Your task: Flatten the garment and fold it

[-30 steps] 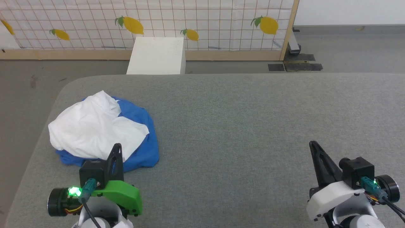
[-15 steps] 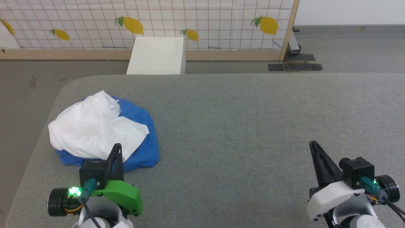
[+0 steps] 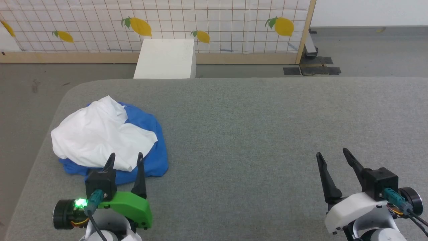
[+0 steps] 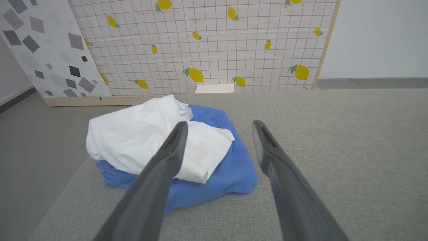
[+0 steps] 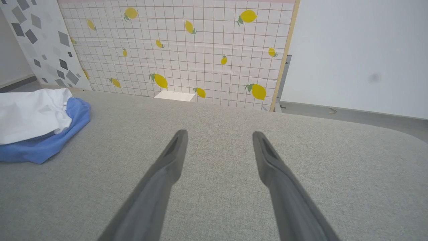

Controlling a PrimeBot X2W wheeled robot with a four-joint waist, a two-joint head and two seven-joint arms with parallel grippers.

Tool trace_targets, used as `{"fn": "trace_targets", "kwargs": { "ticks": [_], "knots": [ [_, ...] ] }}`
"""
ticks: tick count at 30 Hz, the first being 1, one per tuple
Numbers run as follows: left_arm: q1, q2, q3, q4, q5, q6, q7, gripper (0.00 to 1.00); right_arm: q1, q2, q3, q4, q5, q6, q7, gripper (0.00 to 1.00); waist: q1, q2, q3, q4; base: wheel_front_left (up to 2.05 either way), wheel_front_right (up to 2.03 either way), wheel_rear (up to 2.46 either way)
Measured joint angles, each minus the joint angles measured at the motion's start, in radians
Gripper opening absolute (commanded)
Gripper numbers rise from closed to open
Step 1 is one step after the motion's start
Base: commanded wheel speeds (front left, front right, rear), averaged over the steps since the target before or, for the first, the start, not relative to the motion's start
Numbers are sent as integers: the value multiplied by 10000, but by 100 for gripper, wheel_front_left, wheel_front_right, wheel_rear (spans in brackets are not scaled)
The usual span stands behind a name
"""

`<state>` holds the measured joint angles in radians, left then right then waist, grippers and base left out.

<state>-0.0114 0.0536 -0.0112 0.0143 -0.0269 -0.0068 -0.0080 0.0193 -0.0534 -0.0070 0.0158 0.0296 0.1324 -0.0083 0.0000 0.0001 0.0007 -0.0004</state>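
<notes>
My left end effector (image 3: 126, 155) and right end effector (image 3: 332, 152), fingers spread, empty; garment (image 3: 100, 134) heaped.
Grabbing stacked layers may keep it bunched.

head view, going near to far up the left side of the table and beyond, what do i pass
left gripper → garment → white box → lemon-print screen

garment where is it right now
In the head view the garment lies bunched on the grey table, left side, just beyond the open left pincer.
</notes>
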Motion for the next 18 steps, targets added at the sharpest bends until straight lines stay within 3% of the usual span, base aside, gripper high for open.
{"fn": "trace_targets", "kwargs": {
  "ticks": [18],
  "knots": [
    [-19,2,-79,382,-236,4,-391,100,18,0,-173,437,470,0,-366,100,1,0,56,249,0,0,0]
  ]
}}
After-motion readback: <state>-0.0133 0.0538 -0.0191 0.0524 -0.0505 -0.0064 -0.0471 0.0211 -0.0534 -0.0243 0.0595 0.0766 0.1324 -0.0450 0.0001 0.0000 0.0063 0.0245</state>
